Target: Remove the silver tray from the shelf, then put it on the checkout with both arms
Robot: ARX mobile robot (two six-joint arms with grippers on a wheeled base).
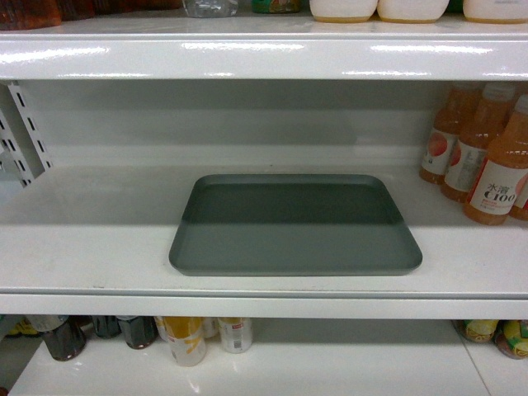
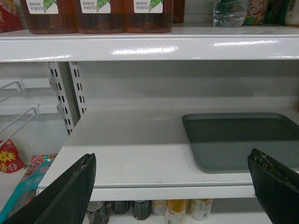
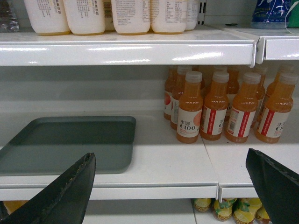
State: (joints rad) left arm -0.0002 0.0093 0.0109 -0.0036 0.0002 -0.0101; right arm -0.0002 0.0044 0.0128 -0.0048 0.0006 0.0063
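Nothing is done yet: the tray [image 1: 295, 227] lies flat on the shelf [image 1: 82, 247], untouched, and both my end effectors, left [image 2: 170, 186] and right [image 3: 170, 186], gape empty short of it.

Orange juice bottles [image 3: 224, 109] with white caps stand in rows at the right. On the board above sit cream-coloured jugs [image 3: 84, 16] and dark brown labelled jars [image 2: 96, 14]. Below are dark bottles [image 1: 62, 337], a yellow bottle [image 1: 185, 338] and a can [image 1: 235, 334].
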